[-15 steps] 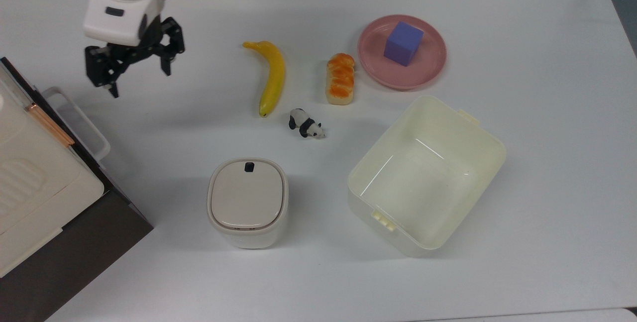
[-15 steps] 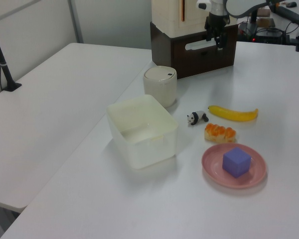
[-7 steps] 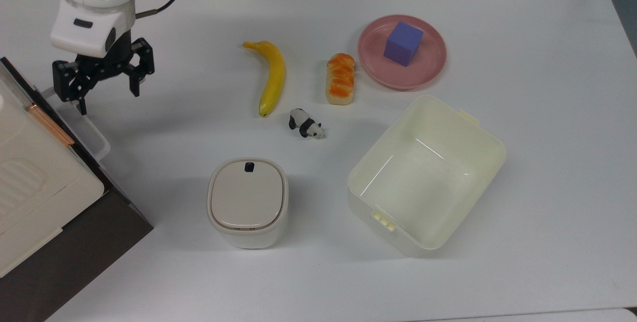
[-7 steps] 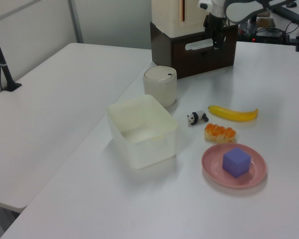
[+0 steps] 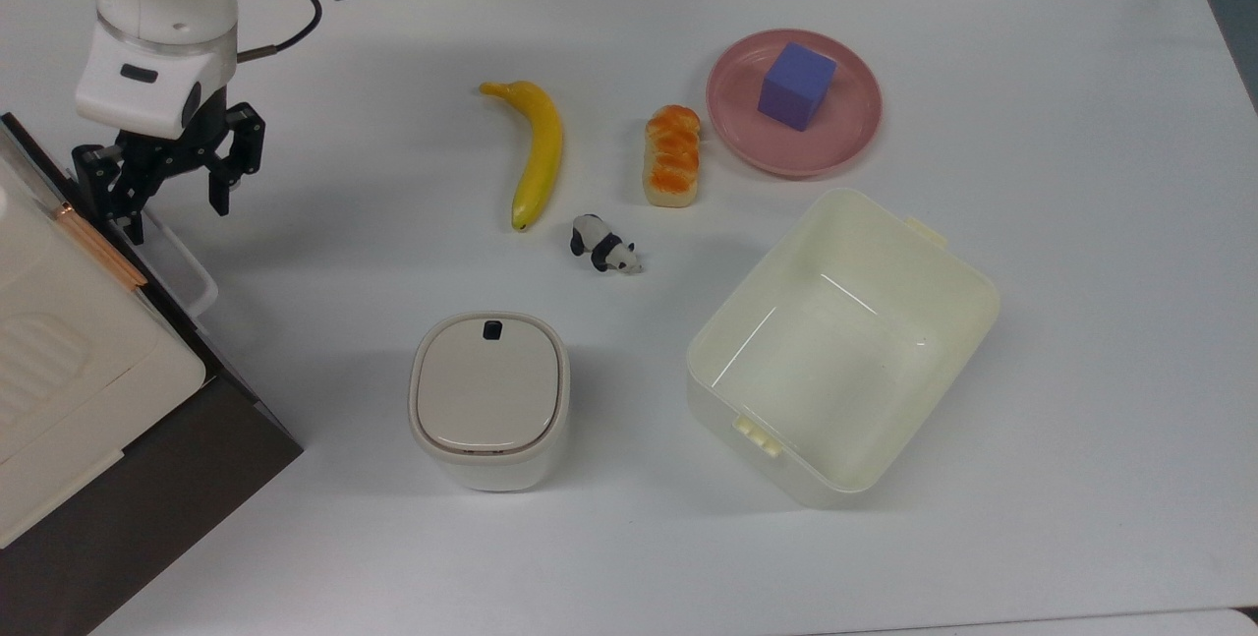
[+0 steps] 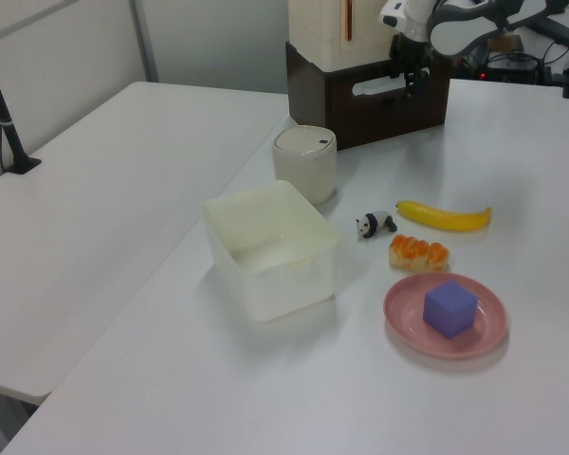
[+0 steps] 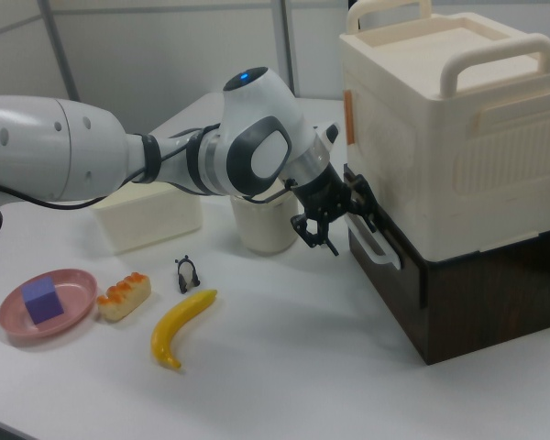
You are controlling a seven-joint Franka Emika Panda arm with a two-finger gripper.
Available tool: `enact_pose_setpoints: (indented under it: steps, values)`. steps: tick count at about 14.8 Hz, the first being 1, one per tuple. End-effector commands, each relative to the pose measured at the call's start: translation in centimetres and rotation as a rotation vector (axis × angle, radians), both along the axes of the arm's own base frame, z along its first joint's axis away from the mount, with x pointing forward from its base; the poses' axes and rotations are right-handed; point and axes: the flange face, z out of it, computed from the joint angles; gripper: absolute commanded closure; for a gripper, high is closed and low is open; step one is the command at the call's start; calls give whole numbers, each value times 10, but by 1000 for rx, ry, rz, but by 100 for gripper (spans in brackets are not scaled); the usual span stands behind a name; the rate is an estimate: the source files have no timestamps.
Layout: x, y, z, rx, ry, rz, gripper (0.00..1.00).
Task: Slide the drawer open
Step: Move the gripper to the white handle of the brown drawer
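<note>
One black two-finger gripper (image 5: 169,186), fingers spread, straddles the white loop handle (image 5: 182,267) of one dark brown drawer (image 7: 385,266) at the desk's edge. One cream plastic bin (image 5: 843,345) and one lidded white canister (image 5: 488,400) stand nearby.

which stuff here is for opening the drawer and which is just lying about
For the job: drawer, white loop handle, claw.

Lying about: banana, bread, toy panda, pink plate, purple cube, cream bin, lidded canister.
</note>
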Motion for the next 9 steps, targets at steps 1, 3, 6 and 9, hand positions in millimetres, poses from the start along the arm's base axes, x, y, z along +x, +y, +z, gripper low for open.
enact_pose_setpoints:
  steps: [1, 3, 6, 9]
  values:
    - [2, -7, -1, -41, 7, 56, 37]
    - [2, -7, -1, -42, 7, 57, 58]
    - [3, -7, 1, -44, 3, 56, 85]
    - [4, -6, 0, -43, 5, 58, 93]
